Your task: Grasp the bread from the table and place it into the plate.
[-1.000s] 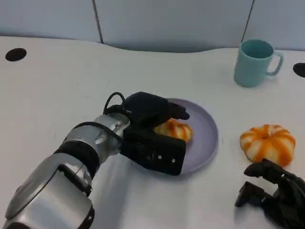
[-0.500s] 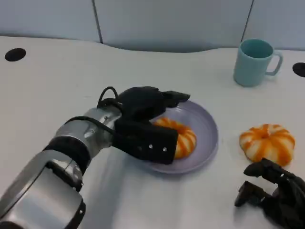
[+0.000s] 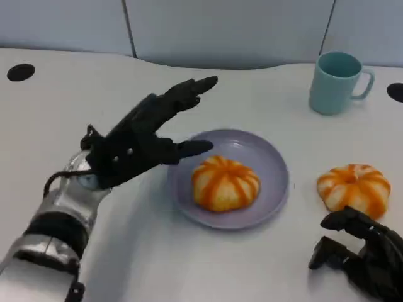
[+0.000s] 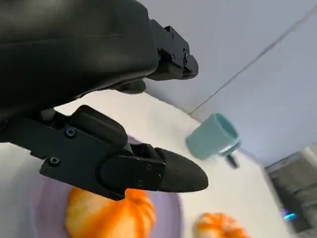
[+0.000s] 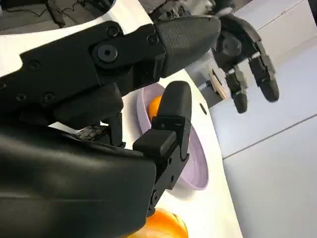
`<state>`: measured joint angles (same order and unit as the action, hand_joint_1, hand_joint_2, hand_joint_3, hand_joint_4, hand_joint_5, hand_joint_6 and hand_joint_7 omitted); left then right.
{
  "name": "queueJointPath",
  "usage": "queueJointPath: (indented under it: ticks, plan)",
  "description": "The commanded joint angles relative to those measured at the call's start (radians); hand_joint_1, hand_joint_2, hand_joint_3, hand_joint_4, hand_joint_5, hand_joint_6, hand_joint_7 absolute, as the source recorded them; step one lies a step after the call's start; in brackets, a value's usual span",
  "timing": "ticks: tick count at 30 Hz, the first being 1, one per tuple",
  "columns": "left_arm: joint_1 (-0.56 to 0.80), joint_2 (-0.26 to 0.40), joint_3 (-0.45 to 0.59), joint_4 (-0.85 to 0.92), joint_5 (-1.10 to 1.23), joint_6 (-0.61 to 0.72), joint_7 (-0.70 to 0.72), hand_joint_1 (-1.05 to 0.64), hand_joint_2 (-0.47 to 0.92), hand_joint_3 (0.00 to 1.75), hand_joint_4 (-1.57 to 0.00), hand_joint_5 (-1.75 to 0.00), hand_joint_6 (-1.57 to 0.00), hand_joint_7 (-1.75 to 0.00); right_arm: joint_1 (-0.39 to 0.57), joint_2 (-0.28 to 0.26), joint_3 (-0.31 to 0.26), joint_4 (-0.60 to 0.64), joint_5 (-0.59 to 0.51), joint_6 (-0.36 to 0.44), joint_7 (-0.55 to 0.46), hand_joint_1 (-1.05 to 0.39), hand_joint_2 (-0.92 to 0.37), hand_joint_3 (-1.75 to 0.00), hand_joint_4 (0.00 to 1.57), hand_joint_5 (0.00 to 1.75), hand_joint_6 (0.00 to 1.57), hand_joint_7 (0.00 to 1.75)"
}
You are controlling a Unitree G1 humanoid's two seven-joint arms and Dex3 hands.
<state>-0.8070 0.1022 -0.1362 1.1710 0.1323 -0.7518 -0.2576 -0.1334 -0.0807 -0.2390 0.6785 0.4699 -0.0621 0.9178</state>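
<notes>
While your right hand (image 3: pixel 359 258) sits at the lower right edge of the head view, part of it is cut off by the frame, so you can make out curled fingers with nothing between them but not the whole hand. Its own wrist camera is largely blocked by black fingers (image 5: pixel 148 64) up close, leaving just a slice of the plate (image 5: pixel 193 163) and a sliver of orange at the bottom edge.

Your left hand (image 3: pixel 135 141) hangs above the table (image 3: pixel 75 100) just left of the plate (image 3: pixel 271 157), fingers spread apart and gripping nothing. From its wrist camera, the fingers (image 4: pixel 124 168) cover much of the bread (image 4: pixel 111 215), and the far scene is blurred.

One bread (image 3: pixel 225 182) lies on the lavender plate, near its middle. You have a second bread (image 3: pixel 354 189) on the table to the right of the plate, just beyond your right hand and apart from it. A teal mug (image 3: pixel 337 82) stands upright at the far right, well away from both. Dark round holes (image 3: pixel 21 72) mark the tabletop near its far corners.
</notes>
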Motion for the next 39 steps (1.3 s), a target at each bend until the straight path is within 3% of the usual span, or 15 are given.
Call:
queueJointPath:
  ticks: [1, 6, 10, 13, 18, 19, 20, 22, 25, 39]
  plan:
    - [0.108, -0.035, 0.122, -0.087, -0.189, 0.033, -0.140, -0.75, 0.92, 0.29, -0.30, -0.48, -0.31, -0.08, 0.012, -0.009, 0.000, 0.024, -0.010, 0.008, -0.011, -0.45, -0.92, -0.15, 0.63, 1.36, 0.63, 1.01]
    - [0.164, -0.041, 0.163, -0.165, -0.251, 0.075, -0.204, -0.73, 0.92, 0.32, -0.31, -0.50, -0.32, -0.07, 0.012, -0.008, -0.001, 0.022, -0.009, 0.009, -0.014, -0.45, -0.92, -0.15, 0.63, 1.36, 0.64, 1.01]
    - [0.294, -0.081, 0.274, -0.337, -0.503, 0.239, -0.381, -0.66, 0.92, 0.29, -0.54, -0.65, -0.50, -0.14, 0.006, -0.007, 0.000, 0.034, -0.005, 0.013, -0.004, -0.43, -0.92, -0.16, 0.63, 1.35, 0.63, 1.00]
    - [0.343, -0.091, 0.296, -0.424, -0.559, 0.322, -0.406, -0.63, 0.92, 0.26, -0.62, -0.72, -0.59, -0.16, 0.006, -0.005, 0.000, 0.034, -0.007, 0.010, -0.006, -0.43, -0.92, -0.16, 0.63, 1.35, 0.63, 1.00]
    - [0.364, -0.095, 0.302, -0.477, -0.557, 0.369, -0.404, -0.63, 0.92, 0.25, -0.63, -0.74, -0.60, -0.15, 0.006, -0.005, -0.001, 0.035, -0.008, 0.010, -0.006, -0.44, -0.92, -0.16, 0.64, 1.34, 0.64, 0.99]
    - [0.459, -0.126, 0.323, -0.564, -0.603, 0.407, -0.370, -0.63, 0.92, 0.25, -0.63, -0.74, -0.60, -0.15, 0.002, -0.005, -0.002, 0.043, -0.007, 0.004, -0.001, -0.44, -0.92, -0.16, 0.64, 1.34, 0.64, 0.99]
    - [0.532, -0.151, 0.339, -0.635, -0.637, 0.441, -0.343, -0.51, 0.92, 0.23, -0.64, -1.04, -0.72, -0.25, -0.001, -0.005, -0.003, 0.049, -0.007, -0.001, 0.003, -0.44, -0.92, -0.16, 0.64, 1.34, 0.64, 0.99]
    - [0.668, -0.190, 0.347, -0.781, -0.684, 0.511, -0.291, -0.45, 0.92, 0.21, -0.59, -1.33, -0.76, -0.35, -0.007, -0.006, -0.007, 0.059, -0.004, 0.002, 0.006, -0.44, -0.92, -0.15, 0.64, 1.33, 0.64, 0.99]
    - [0.753, -0.212, 0.335, -0.890, -0.683, 0.553, -0.257, -0.44, 0.92, 0.23, -0.55, -1.48, -0.68, -0.59, -0.012, -0.005, -0.010, 0.068, -0.004, -0.002, 0.008, -0.45, -0.92, -0.15, 0.65, 1.32, 0.65, 0.98]
    - [0.961, -0.253, 0.306, -1.106, -0.700, 0.696, -0.174, -0.34, 0.92, 0.34, -0.57, -1.54, -0.61, -0.83, -0.006, -0.007, -0.008, 0.060, -0.013, -0.007, 0.009, -0.46, -0.92, -0.15, 0.65, 1.31, 0.65, 0.98]
